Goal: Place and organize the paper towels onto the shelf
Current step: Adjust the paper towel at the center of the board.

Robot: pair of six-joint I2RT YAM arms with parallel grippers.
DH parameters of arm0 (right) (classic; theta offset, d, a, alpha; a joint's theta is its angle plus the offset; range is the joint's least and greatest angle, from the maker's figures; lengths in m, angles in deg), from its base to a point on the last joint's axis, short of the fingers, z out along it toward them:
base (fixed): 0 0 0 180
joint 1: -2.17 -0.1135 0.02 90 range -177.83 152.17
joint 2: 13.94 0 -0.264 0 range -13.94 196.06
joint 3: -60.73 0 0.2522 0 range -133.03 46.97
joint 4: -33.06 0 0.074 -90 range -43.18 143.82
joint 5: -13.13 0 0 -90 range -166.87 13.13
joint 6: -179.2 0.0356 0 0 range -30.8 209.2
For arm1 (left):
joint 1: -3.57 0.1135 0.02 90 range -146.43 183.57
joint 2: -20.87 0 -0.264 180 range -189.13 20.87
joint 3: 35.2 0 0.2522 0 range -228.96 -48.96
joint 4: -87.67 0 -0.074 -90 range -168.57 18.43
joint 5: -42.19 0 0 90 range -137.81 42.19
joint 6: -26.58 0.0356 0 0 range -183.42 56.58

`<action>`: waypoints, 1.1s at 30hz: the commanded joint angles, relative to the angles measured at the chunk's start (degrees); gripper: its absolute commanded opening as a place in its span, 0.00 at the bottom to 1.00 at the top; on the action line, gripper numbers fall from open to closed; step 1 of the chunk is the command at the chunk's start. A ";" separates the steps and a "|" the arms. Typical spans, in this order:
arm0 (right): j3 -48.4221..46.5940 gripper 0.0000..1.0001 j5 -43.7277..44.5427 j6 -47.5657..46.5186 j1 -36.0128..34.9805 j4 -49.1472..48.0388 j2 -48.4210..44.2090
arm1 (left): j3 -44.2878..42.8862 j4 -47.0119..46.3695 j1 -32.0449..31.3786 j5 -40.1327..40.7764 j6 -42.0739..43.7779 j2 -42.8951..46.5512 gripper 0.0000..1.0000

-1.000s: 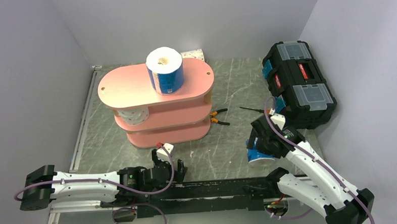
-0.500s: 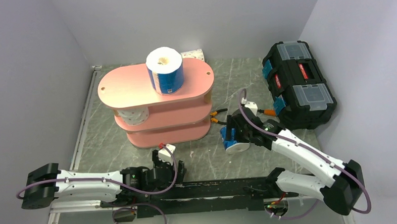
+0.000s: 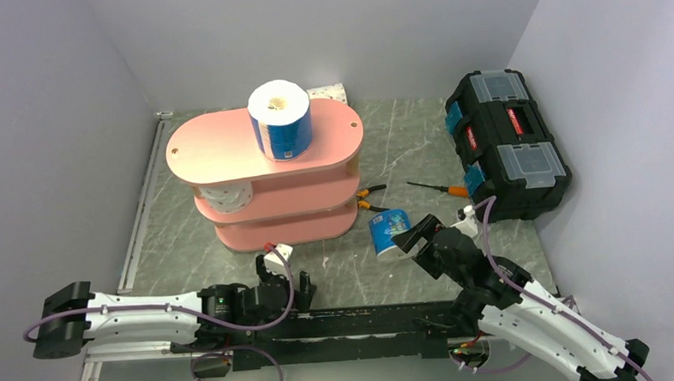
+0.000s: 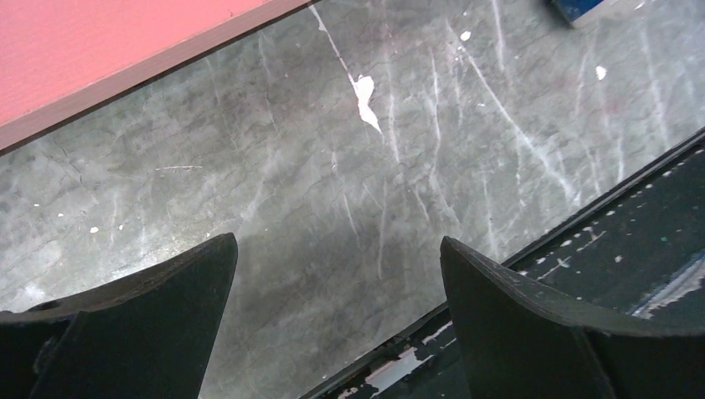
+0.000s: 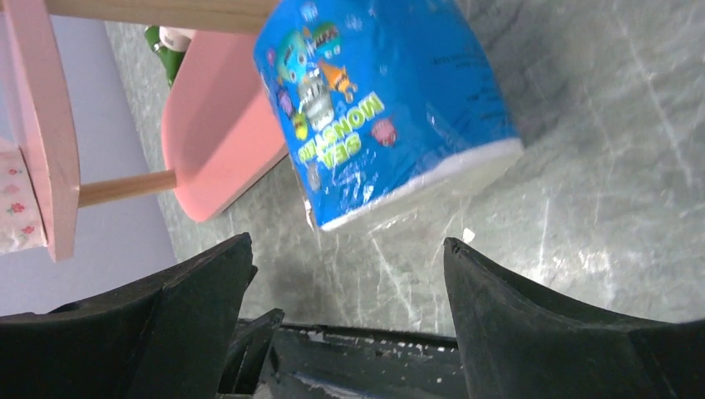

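Lying, seemingly tilted, near the shelf edge: blue-wrapped roll, right fingers spread

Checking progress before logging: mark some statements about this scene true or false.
A blue-wrapped paper towel roll stands on the shelf's top board. True.
The right end effector grips the second blue-wrapped roll. False: it is open; the roll sits free on the table.
The left end effector is open above bare table. True.
The black toolbox sits left of the shelf. False: it is right of it.
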 commanded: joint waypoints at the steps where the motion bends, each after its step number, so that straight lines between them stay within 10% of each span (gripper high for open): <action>1: 1.61 0.87 2.96 12.32 -4.00 0.59 -0.65 | 1.36 -0.40 -0.46 -0.47 -2.90 3.43 0.99; 33: 13.57 0.87 28.81 35.16 -17.75 -18.33 6.99 | -0.58 -1.58 -0.45 -0.80 0.59 1.66 0.99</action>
